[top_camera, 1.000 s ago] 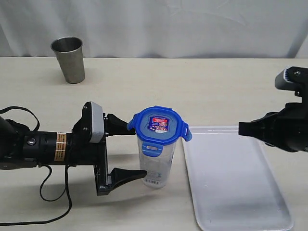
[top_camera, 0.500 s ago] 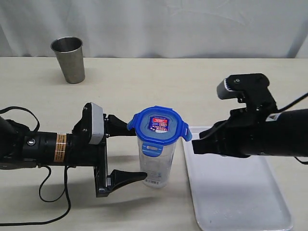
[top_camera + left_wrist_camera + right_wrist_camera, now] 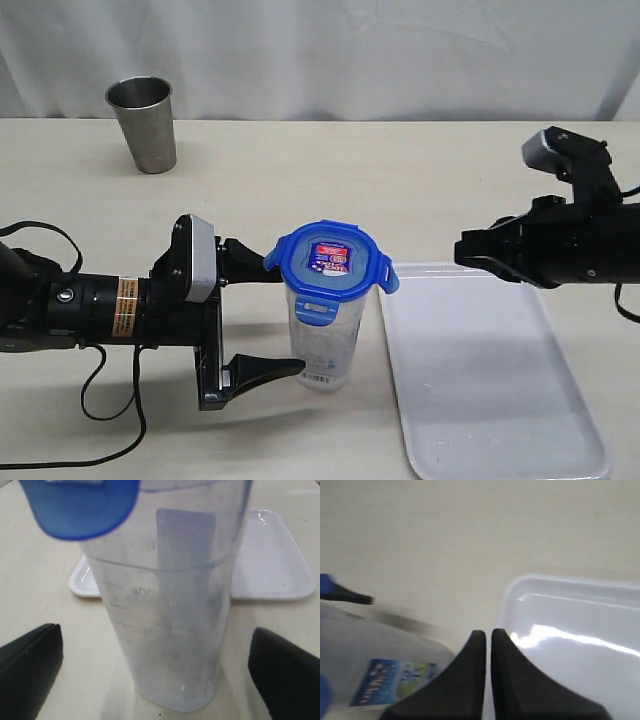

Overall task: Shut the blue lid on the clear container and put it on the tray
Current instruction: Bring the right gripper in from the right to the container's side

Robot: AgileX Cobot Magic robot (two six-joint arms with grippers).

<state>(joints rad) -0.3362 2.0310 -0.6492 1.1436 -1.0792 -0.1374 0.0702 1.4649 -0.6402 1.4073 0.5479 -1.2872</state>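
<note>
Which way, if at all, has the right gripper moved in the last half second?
Yes. The right gripper has drawn back rightward, away from the blue lid; its tip now hangs by the middle of the tray's far rim.

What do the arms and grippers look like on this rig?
Both arms black. On the left arm: orange-and-white label band, loose black cable, grey wrist block. The left gripper and right gripper have black tapered fingers. The right arm has a grey-edged module.

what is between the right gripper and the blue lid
Only a corner of the tray and bare table, in the exterior view; right gripper and blue lid are apart.
</note>
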